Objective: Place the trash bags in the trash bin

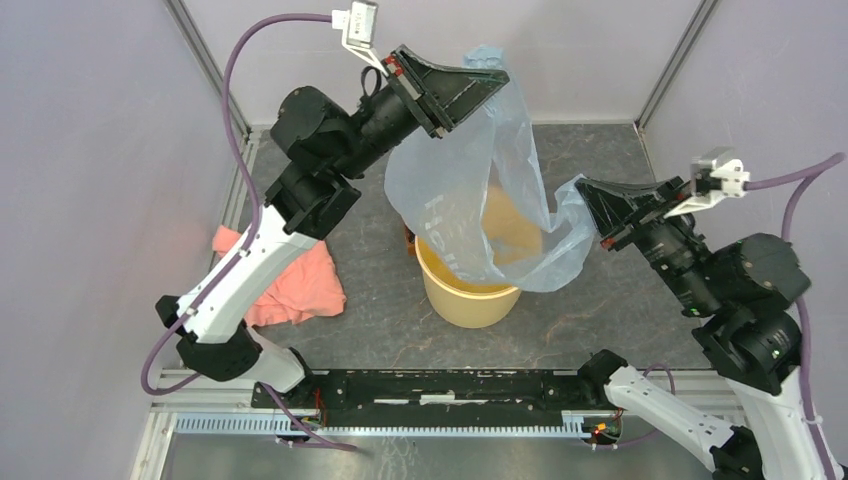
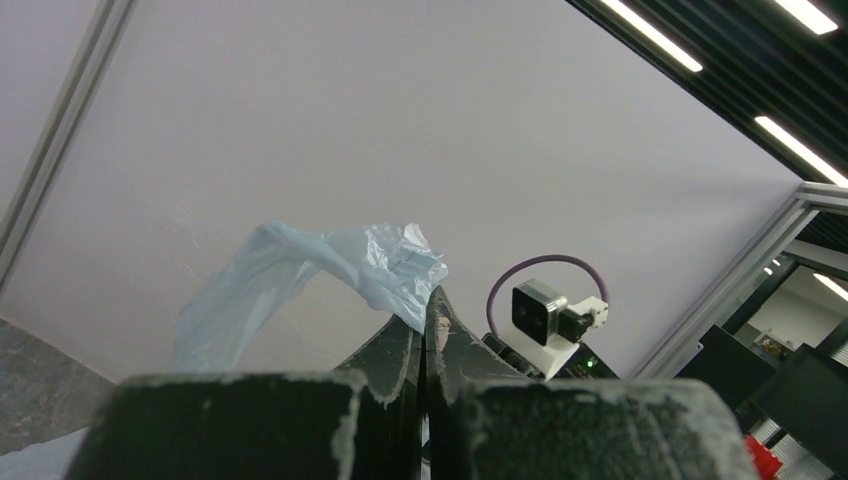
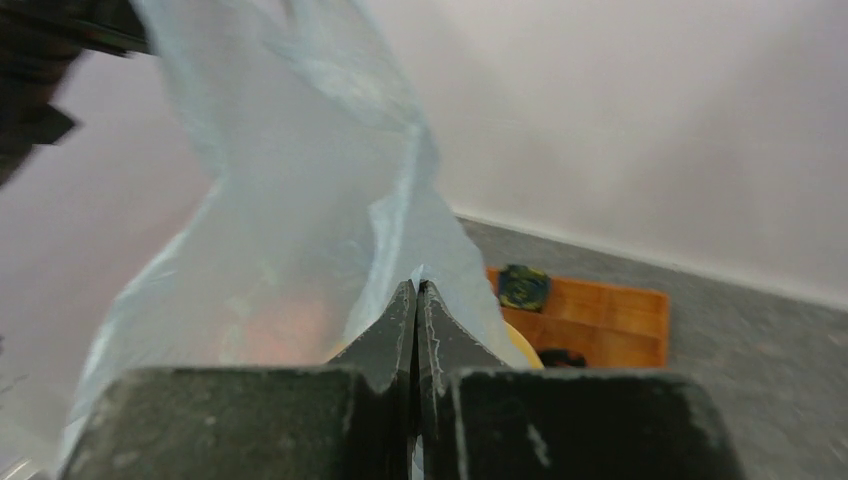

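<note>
Left end effector (image 1: 496, 80) is raised high, jaws pressed together on the top edge of the trash bag (image 1: 505, 160). The right end effector (image 1: 584, 190) pinches the opposite edge lower down. Between them the pale blue film hangs spread over the mouth of the trash bin (image 1: 470, 300) — its lower folds at the rim — on the worktop (image 1: 380, 325).

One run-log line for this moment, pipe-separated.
left pincer: shut on trash bag | right pincer: shut on trash bag | trash bag: hanging between both arms over trash bin mouth
</note>
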Controlling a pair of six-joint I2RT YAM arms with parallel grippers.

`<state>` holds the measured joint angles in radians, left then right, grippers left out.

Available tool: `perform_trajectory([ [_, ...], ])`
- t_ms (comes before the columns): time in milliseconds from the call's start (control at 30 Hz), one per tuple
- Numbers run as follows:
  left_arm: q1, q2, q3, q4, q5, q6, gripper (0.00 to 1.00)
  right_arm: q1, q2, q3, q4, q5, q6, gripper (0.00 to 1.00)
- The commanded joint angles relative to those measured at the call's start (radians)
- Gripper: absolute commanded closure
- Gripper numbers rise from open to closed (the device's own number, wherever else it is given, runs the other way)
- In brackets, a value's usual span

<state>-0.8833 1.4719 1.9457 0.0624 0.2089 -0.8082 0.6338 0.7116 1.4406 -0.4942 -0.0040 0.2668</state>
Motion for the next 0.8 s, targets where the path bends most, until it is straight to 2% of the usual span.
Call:
perform_trajectory([
  [0,-0.003,0.072,-0.011,0.001,-0.008,0.039,0.98,-0.001,0.013,-0.099,0.01,0.315,-0.072,1.0],
  [100,-0.003,0.079,-0.044,-0.008,-0.022,0.048,0.98,-0.002,0.051,-0.109,0.068,0.312,-0.116,1.0],
  [300,-0.003,0.024,-0.123,-0.052,-0.055,0.083,0.98,-0.001,0.102,-0.047,0.052,0.268,-0.154,0.97],
  [400,-0.003,0.016,-0.132,-0.058,-0.033,0.095,0.98,-0.001,0.088,-0.071,0.118,0.19,-0.067,0.85],
  [467,-0.003,0.02,-0.132,-0.058,0.012,0.098,0.98,-0.001,0.089,-0.112,0.225,0.052,0.0,0.83],
  [600,-0.003,0.014,-0.127,-0.11,0.053,0.113,0.98,-0.001,0.104,-0.155,0.367,-0.074,0.07,0.77],
  [633,-0.003,0.011,-0.126,-0.116,0.054,0.113,0.98,0.0,0.101,-0.174,0.404,-0.09,0.081,0.72],
  [700,-0.003,0.009,-0.124,-0.121,0.07,0.111,0.98,-0.001,0.094,-0.213,0.475,-0.107,0.113,0.56],
  [767,-0.003,0.01,-0.118,-0.127,0.085,0.104,0.98,-0.001,0.104,-0.237,0.521,-0.124,0.127,0.49],
])
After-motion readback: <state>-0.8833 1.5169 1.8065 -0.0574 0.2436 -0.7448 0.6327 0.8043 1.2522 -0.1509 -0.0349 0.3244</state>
